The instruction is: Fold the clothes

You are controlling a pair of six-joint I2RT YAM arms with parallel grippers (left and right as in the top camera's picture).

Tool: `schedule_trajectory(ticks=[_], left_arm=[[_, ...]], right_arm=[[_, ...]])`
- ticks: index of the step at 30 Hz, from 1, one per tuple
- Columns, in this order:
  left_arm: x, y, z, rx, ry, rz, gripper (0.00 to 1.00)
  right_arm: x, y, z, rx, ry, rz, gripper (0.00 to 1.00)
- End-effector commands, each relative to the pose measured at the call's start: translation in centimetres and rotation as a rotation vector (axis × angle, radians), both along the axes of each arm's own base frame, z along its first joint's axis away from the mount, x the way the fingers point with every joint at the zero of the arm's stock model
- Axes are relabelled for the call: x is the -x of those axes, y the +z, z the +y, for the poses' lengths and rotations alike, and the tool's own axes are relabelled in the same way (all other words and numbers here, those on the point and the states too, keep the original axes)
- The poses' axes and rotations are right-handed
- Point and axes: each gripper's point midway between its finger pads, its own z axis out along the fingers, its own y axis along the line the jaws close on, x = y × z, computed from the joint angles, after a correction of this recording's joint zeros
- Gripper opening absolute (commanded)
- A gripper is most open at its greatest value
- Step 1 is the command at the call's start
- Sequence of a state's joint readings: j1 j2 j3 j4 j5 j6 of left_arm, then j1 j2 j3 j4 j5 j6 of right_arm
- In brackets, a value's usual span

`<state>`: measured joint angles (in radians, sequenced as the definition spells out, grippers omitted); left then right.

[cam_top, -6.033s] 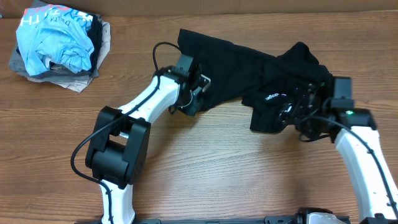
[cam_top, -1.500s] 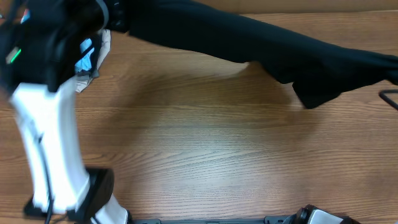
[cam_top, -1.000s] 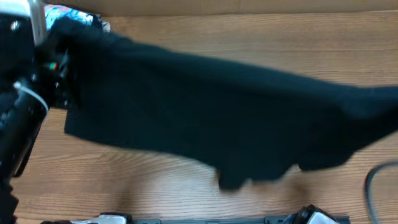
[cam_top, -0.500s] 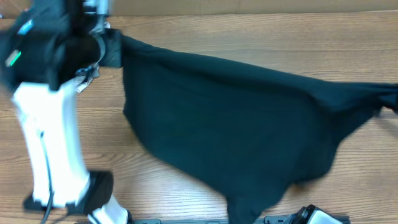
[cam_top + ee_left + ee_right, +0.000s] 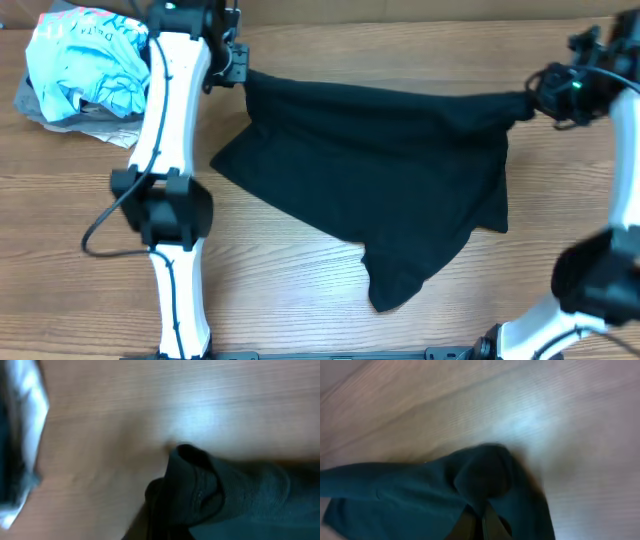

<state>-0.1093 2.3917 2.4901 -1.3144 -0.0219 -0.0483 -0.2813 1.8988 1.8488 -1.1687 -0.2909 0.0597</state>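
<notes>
wooden table [image 5: 300, 300] sits nearest me, then the loose hem of the clothes [image 5: 380, 190] draped on it. the far edge stretches between my left gripper [image 5: 238, 70] and right gripper [image 5: 535, 98], both pinched shut on its corners. spreading step, i judge; next, lay that edge down smooth, then fold.

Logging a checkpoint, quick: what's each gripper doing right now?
Left gripper: closed on a corner of the black garment.
Right gripper: closed on its other top corner.
</notes>
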Motion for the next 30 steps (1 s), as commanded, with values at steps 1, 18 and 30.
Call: schedule_trajectory(ticks=[1, 18, 30], left_arm=[[-2.3, -2.0, 0.8, -0.019, 0.032, -0.040, 0.04], [-8.7, 0.7, 0.7, 0.006, 0.035, -0.320, 0.04], [-3.0, -0.3, 2.9, -0.028, -0.016, -0.081, 0.04]], right_arm=[[-2.3, -2.2, 0.1, 0.002, -0.038, 0.001, 0.04], [-3.9, -1.8, 2.3, -0.121, -0.061, -0.004, 0.04], [4.5, -1.4, 6.1, -0.125, -0.012, 0.280, 0.04]])
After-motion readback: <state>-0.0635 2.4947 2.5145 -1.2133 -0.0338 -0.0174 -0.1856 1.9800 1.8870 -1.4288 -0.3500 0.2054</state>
